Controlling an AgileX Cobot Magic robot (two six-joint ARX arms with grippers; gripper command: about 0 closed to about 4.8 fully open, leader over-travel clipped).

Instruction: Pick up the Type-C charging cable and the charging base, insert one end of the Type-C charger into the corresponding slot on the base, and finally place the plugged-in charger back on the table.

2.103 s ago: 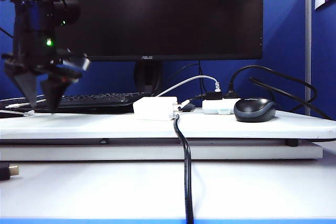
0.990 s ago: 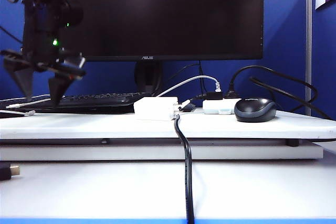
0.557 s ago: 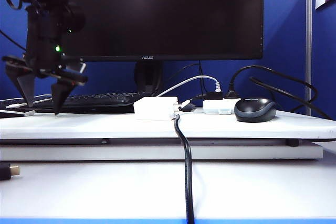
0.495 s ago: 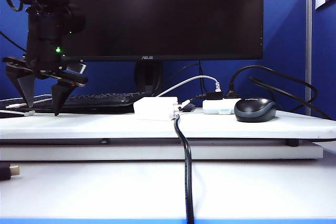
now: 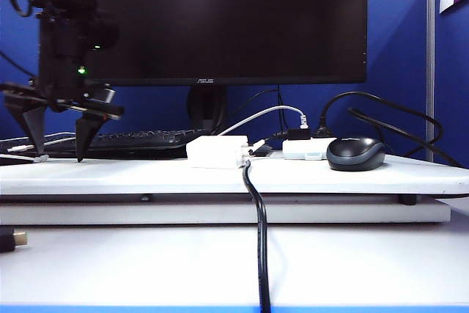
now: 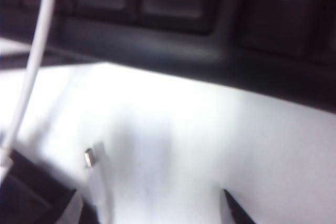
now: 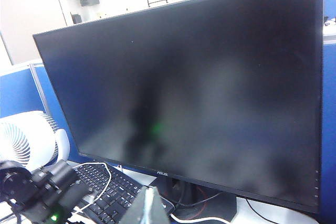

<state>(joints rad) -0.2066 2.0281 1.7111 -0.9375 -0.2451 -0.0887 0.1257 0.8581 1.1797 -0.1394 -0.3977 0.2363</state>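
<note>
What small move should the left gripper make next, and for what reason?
Probably lower a little more and close on the Type-C charging cable. The left gripper hangs open just above the table beside the keyboard, with the connector tip lying between its fingers, not yet gripped. The right gripper stays shut, away.

The thin white Type-C cable lies on the wide white tabletop, its metal-tipped plug flat; the flat white rectangular charging base sits mid-tabletop.
</note>
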